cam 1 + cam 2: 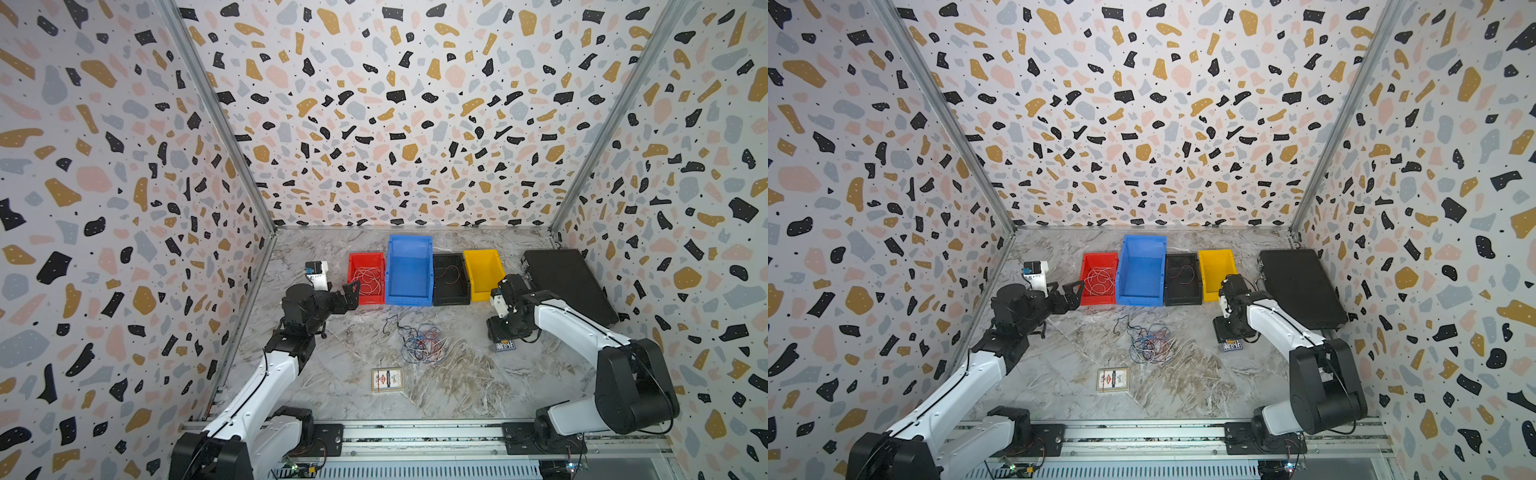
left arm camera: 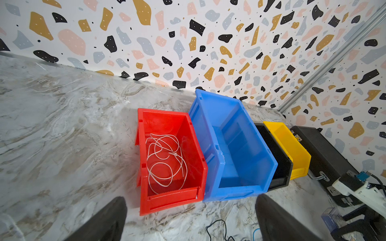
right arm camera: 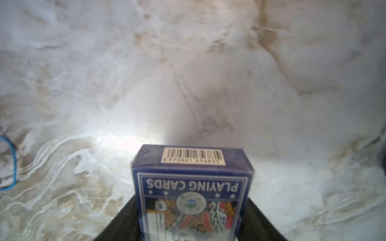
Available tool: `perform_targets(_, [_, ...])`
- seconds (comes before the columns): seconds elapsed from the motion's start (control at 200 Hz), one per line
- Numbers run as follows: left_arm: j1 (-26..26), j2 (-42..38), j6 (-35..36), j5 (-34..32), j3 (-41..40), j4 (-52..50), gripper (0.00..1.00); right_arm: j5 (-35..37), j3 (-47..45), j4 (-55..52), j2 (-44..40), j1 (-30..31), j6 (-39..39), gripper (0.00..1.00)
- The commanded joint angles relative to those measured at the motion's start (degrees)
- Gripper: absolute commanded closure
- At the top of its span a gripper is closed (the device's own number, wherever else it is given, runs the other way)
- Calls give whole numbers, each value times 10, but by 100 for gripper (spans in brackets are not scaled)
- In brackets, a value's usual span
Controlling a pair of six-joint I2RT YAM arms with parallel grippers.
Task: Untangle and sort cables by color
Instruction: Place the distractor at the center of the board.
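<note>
My left arm point(image 1: 257, 386) stretches forward, left gripper point(image 2: 191, 200) with jaws spread wide. My right arm point(image 1: 569, 328) bends over, right gripper point(image 3: 190, 200) pointing straight down, its fingers point(image 3: 125, 221) pressing both sides of the card box point(image 3: 192, 164) between them.

Tangle of cables point(image 1: 422, 344), blue, red, white and black, intertwined, loose on mid-bench point(image 1: 457, 390). Black strand point(image 1: 390, 323) trailing out of the tangle toward red bin point(image 2: 169, 205). White cable point(image 2: 165, 160) coiled in loops on red bin floor. Thin reddish strand point(image 1: 449, 274) lying in black bin point(image 1: 451, 298).
</note>
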Motion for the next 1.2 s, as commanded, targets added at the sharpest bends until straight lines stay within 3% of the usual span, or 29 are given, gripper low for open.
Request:
perform_targets(0.0, [-1, -12, 6, 13, 0, -2, 1, -4, 38, -21, 25, -22, -2, 39])
perform_targets(0.41, [-1, -14, 17, 6, 7, -18, 1, 7, 55, -36, 74, -126, -49, 41])
perform_targets(0.901, [-1, -16, 14, 13, 6, -18, 1, 54, 70, -68, 99, -147, -57, 34])
perform_targets(1.006, [-1, -17, 14, 15, 6, -18, 1, 61, 71, -67, 104, -147, -54, 22])
perform_targets(1.136, [-1, -15, 12, 14, 5, -18, 1, 69, 70, -63, 82, -147, -48, 16])
perform_targets(1.151, [-1, -15, 11, 14, 5, -17, 1, 70, 69, -61, 76, -147, -47, 13])
perform_targets(1.171, [-1, -14, 9, 15, 4, -16, 1, 70, 68, -59, 66, -148, -46, 2])
perform_targets(1.196, [-1, -12, 8, 16, 3, -14, 1, 68, 65, -56, 52, -146, -46, 0])
